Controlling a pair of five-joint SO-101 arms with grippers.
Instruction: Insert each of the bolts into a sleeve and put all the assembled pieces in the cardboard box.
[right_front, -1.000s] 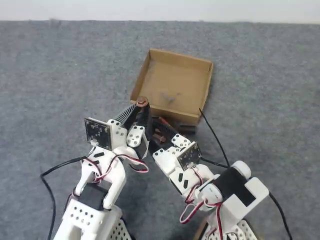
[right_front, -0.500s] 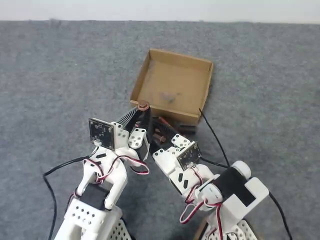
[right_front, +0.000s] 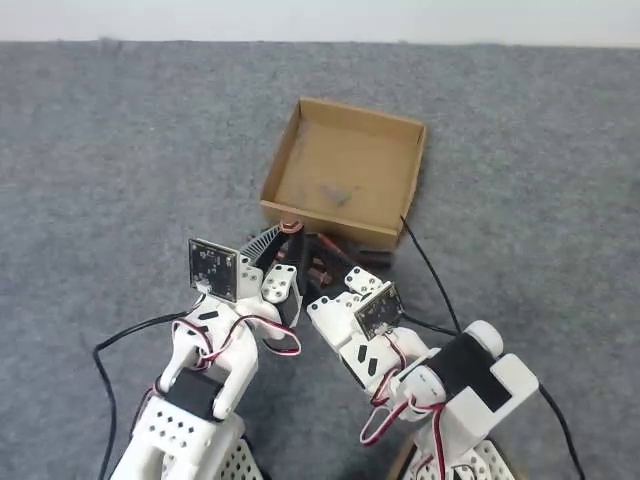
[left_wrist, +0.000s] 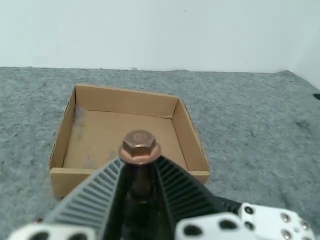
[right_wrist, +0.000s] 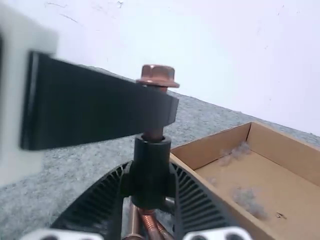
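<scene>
Left gripper (left_wrist: 140, 170) — ribbed fingers closed on bolt (left_wrist: 140, 146), gripping shank just under copper flange head; head sits above fingertips. Right gripper (right_wrist: 148, 187) — fingers clamped round black sleeve (right_wrist: 148, 167), held upright between them. Bolt shank meets sleeve mouth; head well above sleeve rim, with left gripper's finger between the two. Cardboard box (left_wrist: 189, 135) just beyond left fingertips, open side up, on grey carpet (right_front: 120, 150). Loose bolts (right_wrist: 142, 225) lie on carpet under right fingers. Second sleeve (right_front: 376, 258) lies beside box wall.
</scene>
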